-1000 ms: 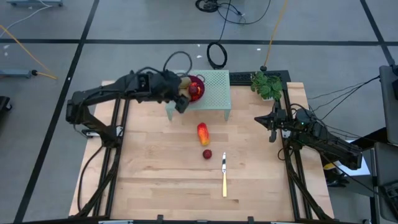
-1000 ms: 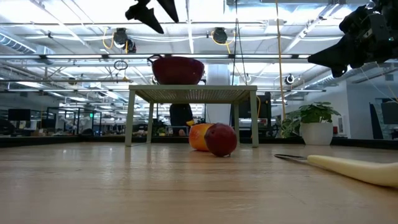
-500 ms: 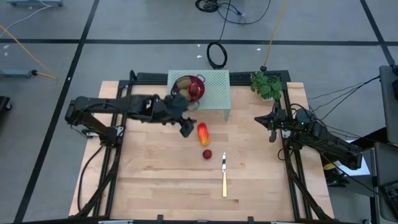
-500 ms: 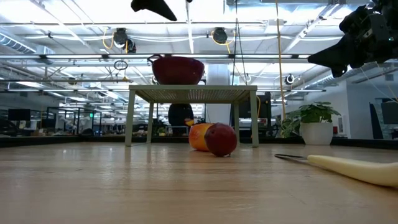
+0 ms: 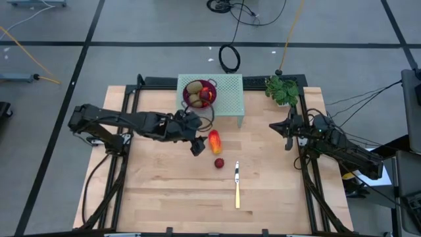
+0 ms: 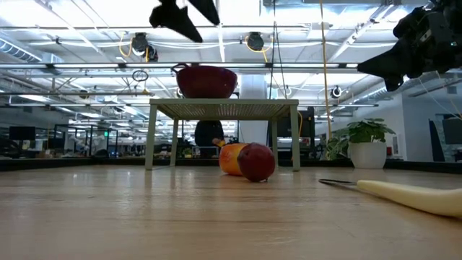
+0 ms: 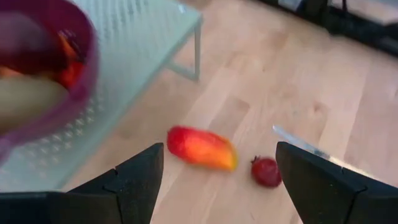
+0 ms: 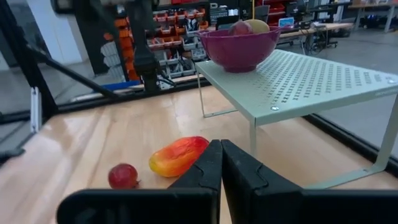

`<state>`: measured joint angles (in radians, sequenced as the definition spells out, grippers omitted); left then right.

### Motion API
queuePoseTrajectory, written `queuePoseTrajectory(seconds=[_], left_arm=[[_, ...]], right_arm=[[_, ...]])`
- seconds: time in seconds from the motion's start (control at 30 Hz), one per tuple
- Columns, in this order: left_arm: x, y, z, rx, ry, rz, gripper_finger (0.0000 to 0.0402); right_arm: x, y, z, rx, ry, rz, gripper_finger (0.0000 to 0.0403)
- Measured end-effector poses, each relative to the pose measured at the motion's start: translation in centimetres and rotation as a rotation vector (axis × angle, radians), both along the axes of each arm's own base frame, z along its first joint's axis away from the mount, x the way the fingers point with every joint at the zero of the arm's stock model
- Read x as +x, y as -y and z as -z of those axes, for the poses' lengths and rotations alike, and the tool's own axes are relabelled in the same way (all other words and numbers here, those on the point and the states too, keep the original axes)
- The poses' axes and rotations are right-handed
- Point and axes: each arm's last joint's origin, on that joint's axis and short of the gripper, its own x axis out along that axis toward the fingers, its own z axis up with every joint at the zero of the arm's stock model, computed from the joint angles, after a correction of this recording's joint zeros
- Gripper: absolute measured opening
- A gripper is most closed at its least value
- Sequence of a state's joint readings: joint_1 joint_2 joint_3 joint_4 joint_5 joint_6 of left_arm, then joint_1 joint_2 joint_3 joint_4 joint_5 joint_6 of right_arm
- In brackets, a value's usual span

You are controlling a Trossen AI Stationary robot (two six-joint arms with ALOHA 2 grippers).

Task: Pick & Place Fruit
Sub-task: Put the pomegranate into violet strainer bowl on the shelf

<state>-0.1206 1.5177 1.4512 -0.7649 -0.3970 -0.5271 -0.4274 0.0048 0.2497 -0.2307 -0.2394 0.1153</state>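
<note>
High view. Left gripper hangs over the table just left of the mango, fingers spread, nothing between them. A red ball lies on the wood just below the mango; the knife lies beside and below the ball, apart from it. The bowl sits on the pale green rack at the far edge, with brown-green ovals and red fruit inside. A potted plant stands at the far right corner. Right gripper waits at the right edge, fingers pressed together, empty.

Low view. Mango and ball rest on the table in front of the rack, overlapping from here. Bowl stands on top of the rack. Knife handle lies at right. Left gripper hangs high above the rack; the right arm is at upper right.

Left wrist view. Both fingers wide apart; between them, well beyond, the mango and ball lie on the wood, just apart. Knife blade beyond the ball. Bowl on the rack, fruit in it blurred.

Right wrist view. Fingers meet. Beyond them the mango and ball lie on the table; the bowl with fruit stands on the rack.
</note>
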Motion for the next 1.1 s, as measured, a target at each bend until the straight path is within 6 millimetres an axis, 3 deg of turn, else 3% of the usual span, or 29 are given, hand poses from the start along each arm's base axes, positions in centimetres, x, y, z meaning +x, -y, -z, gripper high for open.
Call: queuePoseTrajectory(seconds=[0.3,0.67,1.1], left_arm=[[-0.8,-2.0,2.4,-0.072,0.047,0.06,0.031],[-6.6,-3.0,3.3,-0.083,0.146,0.043,0.031],[-12.2,-3.2,4.4,-0.076,0.244,0.009,0.031]], right_arm=[[0.7,0.0,-0.5,0.017,0.036,-0.079,0.0002],[3.6,0.5,-1.4,-0.021,0.047,-0.12,0.0002],[7.9,-0.8,-5.5,-0.043,-0.037,-0.159,0.0002]])
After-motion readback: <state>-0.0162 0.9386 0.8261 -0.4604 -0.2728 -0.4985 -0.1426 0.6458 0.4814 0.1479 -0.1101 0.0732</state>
